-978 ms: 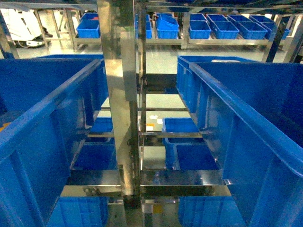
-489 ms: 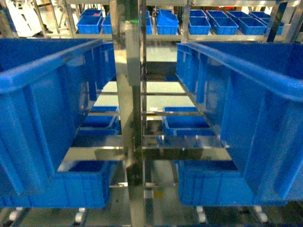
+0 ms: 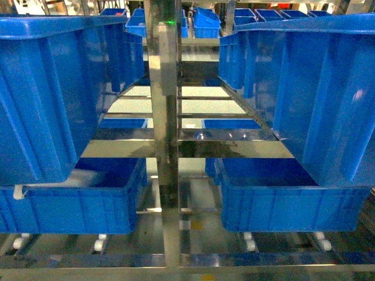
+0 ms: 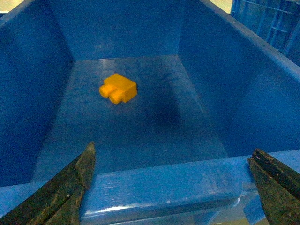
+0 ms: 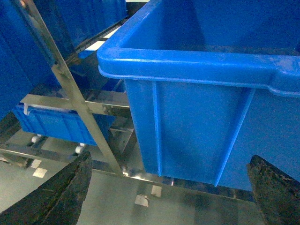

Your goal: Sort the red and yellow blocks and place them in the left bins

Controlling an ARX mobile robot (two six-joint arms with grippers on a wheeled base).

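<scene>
A yellow block (image 4: 118,88) lies on the floor of a deep blue bin (image 4: 154,185), seen from above in the left wrist view. My left gripper (image 4: 173,149) hangs open over that bin's near rim with nothing between its fingers (image 4: 70,187). My right gripper (image 5: 169,157) is open and empty, held below and in front of the rim of another blue bin (image 5: 206,93). No red block is in view. Neither gripper shows in the head view, where the upper left bin (image 3: 53,99) and the upper right bin (image 3: 328,88) stand on a steel rack.
A steel post (image 3: 167,117) runs up the middle of the rack. Below it sit a lower left bin (image 3: 76,205) and a lower right bin (image 3: 281,202) on rollers. More blue bins fill shelves at the back. A slanted rack strut (image 5: 75,98) crosses left of the right gripper.
The head view has dropped. The upper bins now fill the top of the frame, seen from the side, and the lower shelf's bins and rollers have come into view.
</scene>
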